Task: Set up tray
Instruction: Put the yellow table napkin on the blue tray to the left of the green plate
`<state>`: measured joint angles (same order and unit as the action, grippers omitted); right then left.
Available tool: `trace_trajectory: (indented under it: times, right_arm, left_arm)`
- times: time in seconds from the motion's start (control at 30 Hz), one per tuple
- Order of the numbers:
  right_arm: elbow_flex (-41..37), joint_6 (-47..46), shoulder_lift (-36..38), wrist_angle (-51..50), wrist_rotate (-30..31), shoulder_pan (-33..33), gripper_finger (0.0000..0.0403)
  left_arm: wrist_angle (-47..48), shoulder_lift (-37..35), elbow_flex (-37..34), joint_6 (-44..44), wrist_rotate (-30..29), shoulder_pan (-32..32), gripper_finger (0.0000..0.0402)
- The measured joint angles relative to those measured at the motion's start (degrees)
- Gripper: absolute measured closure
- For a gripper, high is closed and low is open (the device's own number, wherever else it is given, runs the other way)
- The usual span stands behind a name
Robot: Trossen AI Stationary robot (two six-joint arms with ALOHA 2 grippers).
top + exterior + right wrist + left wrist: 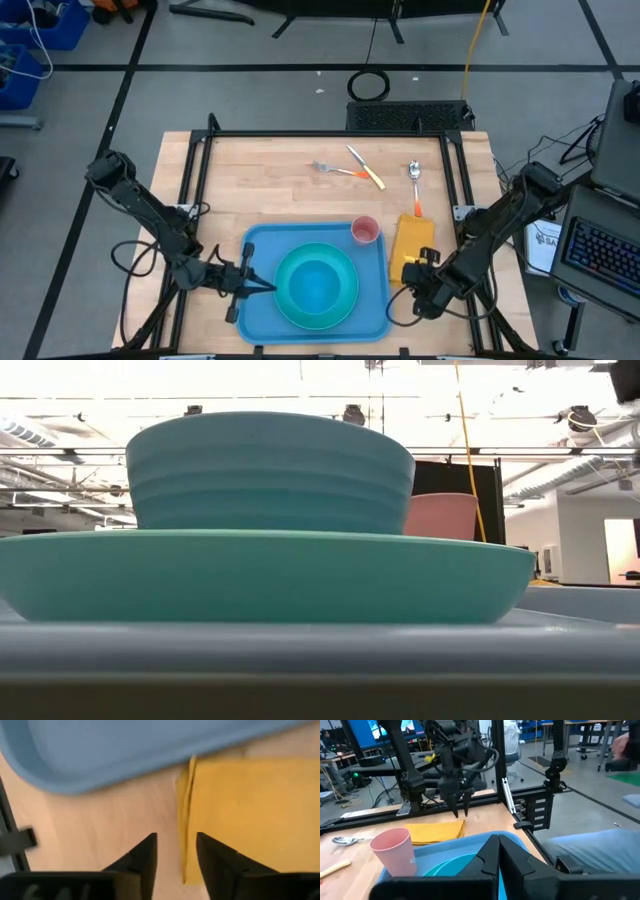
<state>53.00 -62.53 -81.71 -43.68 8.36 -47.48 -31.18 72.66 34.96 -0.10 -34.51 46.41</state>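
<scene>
High view: tray sits front-centre, holding plate, bowl and cup. Right gripper, jaws parted and empty, hovers at the napkin edge; likely next, pinch it. Left gripper is closed, empty.

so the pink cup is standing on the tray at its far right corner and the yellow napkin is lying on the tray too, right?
Not quite: the pink cup does stand in the tray's far right corner, but the yellow napkin lies on the wooden table beside the tray's right edge, as the high view shows.
</scene>
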Motion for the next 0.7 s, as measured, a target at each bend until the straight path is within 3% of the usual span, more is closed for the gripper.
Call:
trace_trajectory:
  times: [0.23, 0.47, 0.7]
  right_arm:
    - [-7.0, -4.5, -0.1, 5.5, -4.5, -1.4, 0.0224]
    - [-7.7, -5.4, -1.1, 6.3, -5.4, -2.3, 0.0231]
    - [-7.4, -4.2, -7.1, 7.3, -5.0, -2.9, 0.0233]
  left_arm:
    - [0.1, 0.0, 0.0, 0.1, 0.0, 0.0, 0.0386]
    - [0.1, 0.0, 0.0, 0.0, -0.1, -0.2, 0.0391]
    - [0.3, 0.0, 0.0, 0.0, -0.1, -0.2, 0.0385]
